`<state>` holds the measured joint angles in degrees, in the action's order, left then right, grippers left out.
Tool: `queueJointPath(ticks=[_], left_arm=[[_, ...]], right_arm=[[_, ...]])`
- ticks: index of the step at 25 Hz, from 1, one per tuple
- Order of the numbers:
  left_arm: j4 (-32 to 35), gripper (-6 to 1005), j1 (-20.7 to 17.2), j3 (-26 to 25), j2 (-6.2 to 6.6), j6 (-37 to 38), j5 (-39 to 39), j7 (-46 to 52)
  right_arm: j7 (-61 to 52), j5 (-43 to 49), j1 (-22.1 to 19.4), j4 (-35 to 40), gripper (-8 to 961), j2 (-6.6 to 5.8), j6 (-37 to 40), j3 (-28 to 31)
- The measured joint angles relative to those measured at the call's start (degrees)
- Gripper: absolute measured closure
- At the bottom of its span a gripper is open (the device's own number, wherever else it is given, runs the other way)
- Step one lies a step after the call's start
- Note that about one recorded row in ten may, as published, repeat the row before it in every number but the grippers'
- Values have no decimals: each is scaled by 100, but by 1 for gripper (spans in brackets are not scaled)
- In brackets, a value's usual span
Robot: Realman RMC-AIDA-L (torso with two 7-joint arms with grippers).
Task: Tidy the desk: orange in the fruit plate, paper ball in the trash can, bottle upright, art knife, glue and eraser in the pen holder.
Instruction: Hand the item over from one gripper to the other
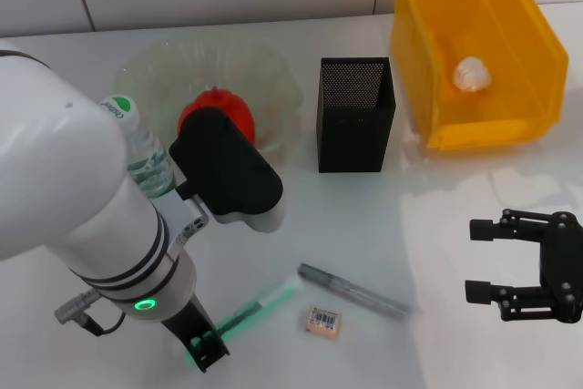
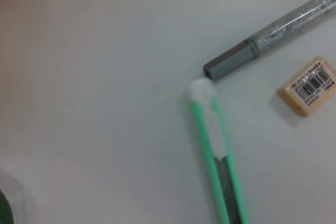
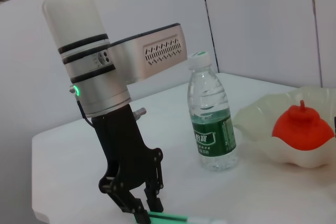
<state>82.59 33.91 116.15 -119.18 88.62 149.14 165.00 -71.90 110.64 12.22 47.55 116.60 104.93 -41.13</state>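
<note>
Head view shows the left gripper (image 1: 206, 350) closing on the green art knife (image 1: 264, 305), eraser (image 1: 322, 321) at its 3 o'clock, right gripper (image 1: 519, 266) spread open; left wrist view shows knife (image 2: 216, 156) beside glue (image 2: 273, 34); right wrist view shows fingers (image 3: 140, 211) pinching it.

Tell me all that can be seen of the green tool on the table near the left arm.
The green tool is a slim, flat stick of bright green plastic with a grey strip along its middle and a whitish tip. It lies flat on the white table. Its tip ends just short of the grey glue, and the eraser lies close by, apart. The left claw is down at its far end, fingers about it; contact is not clear.
</note>
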Motion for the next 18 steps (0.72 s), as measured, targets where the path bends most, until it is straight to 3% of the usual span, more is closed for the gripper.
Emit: queueJointPath(ticks=[10, 18], left_arm=[[153, 810, 28, -64, 0, 58, -24, -3], [912, 818, -112, -457, 3, 268, 24, -7]], right_arm=[[0, -16, 18, 0, 158, -6, -7, 48], [-69, -82, 169, -256, 158, 63, 349, 1599]])
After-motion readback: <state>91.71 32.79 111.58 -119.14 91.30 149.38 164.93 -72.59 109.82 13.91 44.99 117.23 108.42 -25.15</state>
